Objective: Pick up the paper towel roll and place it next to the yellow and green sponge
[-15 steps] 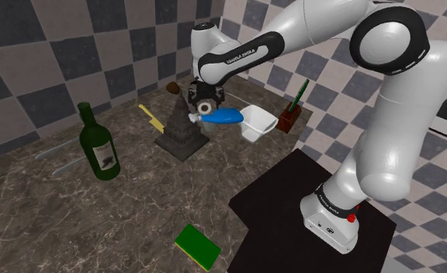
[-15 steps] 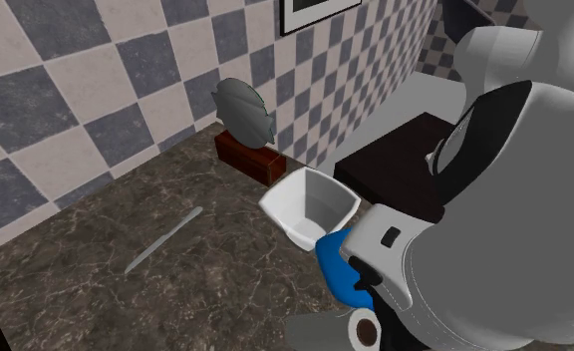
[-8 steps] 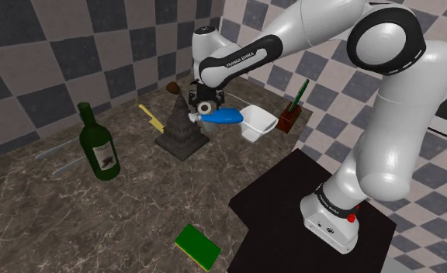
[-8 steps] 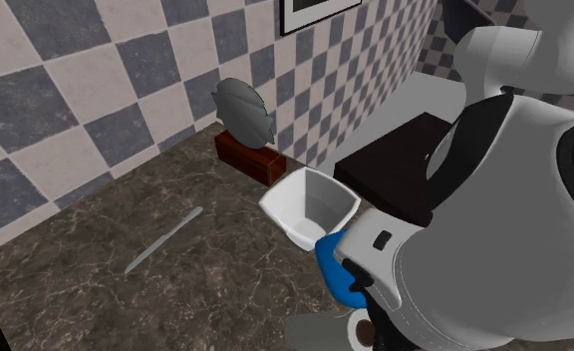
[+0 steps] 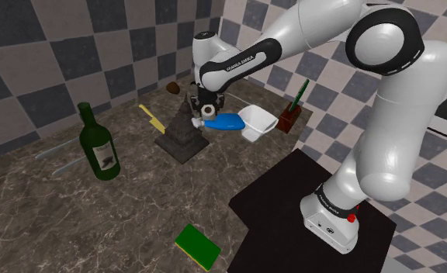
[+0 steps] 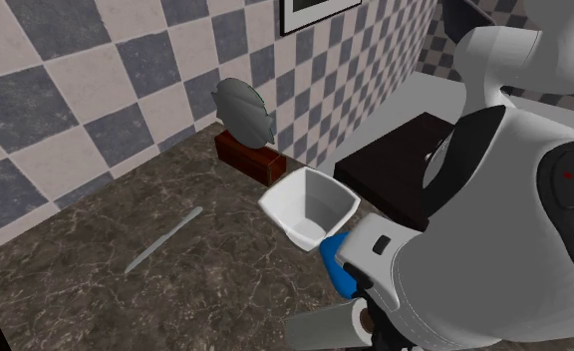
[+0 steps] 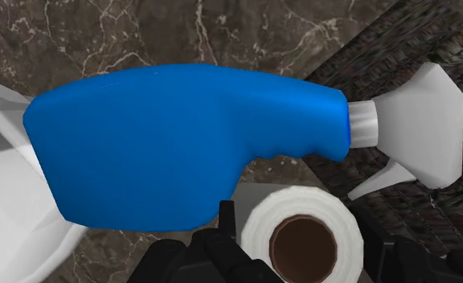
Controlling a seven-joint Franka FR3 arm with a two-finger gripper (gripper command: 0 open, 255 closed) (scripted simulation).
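**Tool straddling the roll, not clamped**

Dark marble bench (image 5: 136, 209). The white arm (image 5: 307, 31) hangs over its far side. A blue spray bottle (image 7: 182, 153) lies just beside the upright paper towel roll (image 7: 302, 241). Tool (image 7: 301, 225) is released, one finger on each side of the roll. Green-yellow sponge (image 5: 197, 247) sits well apart, near the stand.

Dark marble counter (image 5: 136, 209) carries a green bottle (image 5: 99, 147), sponge (image 5: 197, 247), blue spray bottle (image 5: 223, 121), white bin (image 5: 257, 122).
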